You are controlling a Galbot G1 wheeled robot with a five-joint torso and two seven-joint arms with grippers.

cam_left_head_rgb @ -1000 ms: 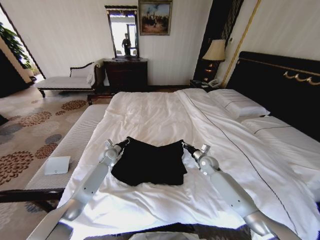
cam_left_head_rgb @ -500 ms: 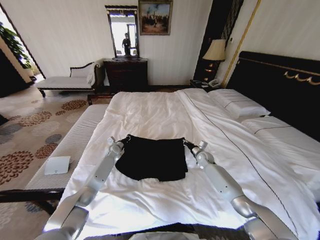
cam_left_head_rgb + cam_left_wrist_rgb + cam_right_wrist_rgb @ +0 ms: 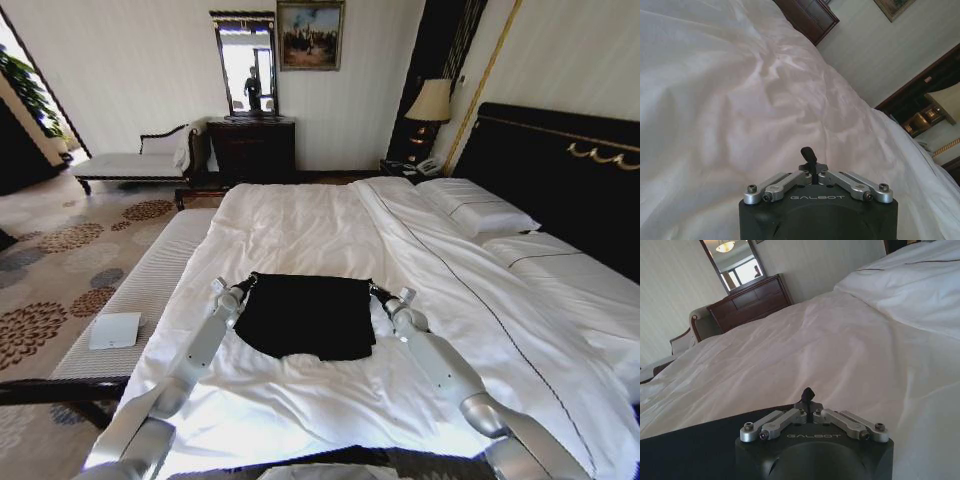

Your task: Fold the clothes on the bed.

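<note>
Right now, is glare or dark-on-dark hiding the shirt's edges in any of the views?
Head view: the black T-shirt stands out sharply against the white duvet, though its folds are lost in flat black; left gripper and right gripper sit at its far corners. Left wrist view: duvet looks bright and washed out. Right wrist view: shirt merges with the dark gripper housing.

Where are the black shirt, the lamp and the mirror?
shirt point(image 3: 305, 315), head view, middle of the fabric.
lamp point(image 3: 431, 101), head view, on its shade.
mirror point(image 3: 246, 67), head view, on the glass.
</note>
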